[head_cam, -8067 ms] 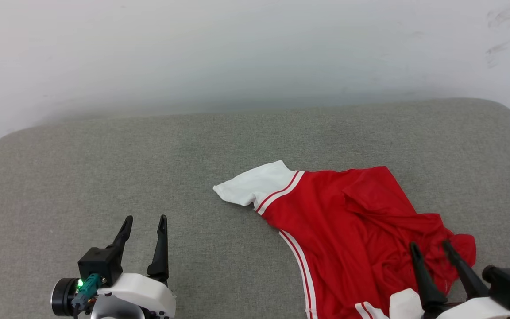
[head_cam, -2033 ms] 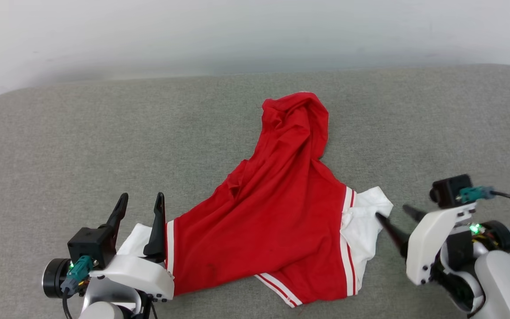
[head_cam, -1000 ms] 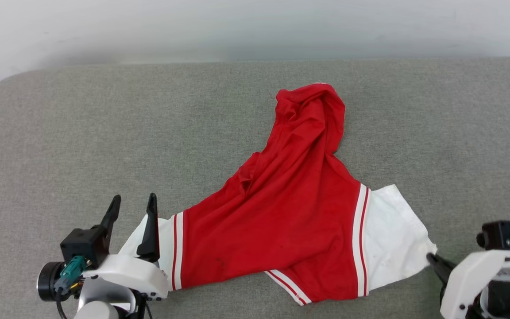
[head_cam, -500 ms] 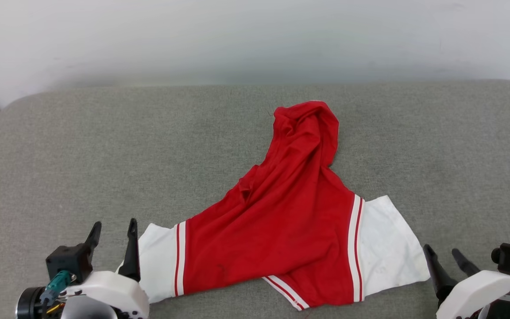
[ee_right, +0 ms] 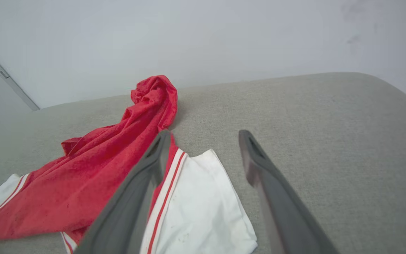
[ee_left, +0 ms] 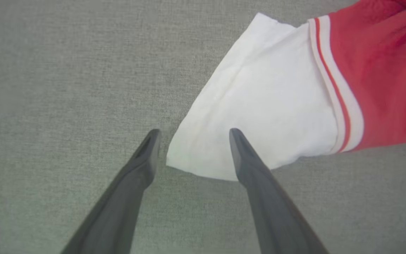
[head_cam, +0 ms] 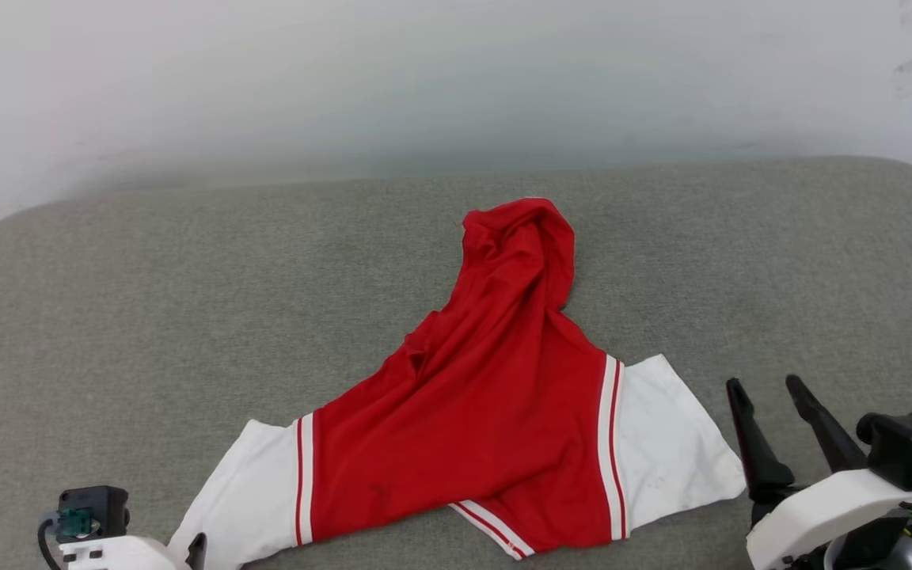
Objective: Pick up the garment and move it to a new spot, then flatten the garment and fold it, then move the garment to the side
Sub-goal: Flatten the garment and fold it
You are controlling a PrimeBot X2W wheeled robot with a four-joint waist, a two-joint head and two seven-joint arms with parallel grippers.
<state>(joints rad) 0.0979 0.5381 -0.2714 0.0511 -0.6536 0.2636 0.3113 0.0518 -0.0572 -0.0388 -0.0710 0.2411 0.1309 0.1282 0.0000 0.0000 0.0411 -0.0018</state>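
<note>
The garment, a red jersey with white sleeves and red-white striped trim, lies on the grey cushion with its sleeves spread left and right and its red body bunched toward the back. No letters or number show. My right gripper stands open just right of the right white sleeve, touching nothing. In the right wrist view the garment lies left of that gripper. My left gripper is open above the left sleeve's corner, nothing between its fingers.
A grey fabric cushion carries everything; its rounded edges curve away at the far left and far right. A pale wall rises behind it. Bare cushion lies on both sides of the garment.
My right gripper is still open beside the right sleeve, which now lies flat. The left arm has drawn back toward the bottom edge. The head view has shifted.
</note>
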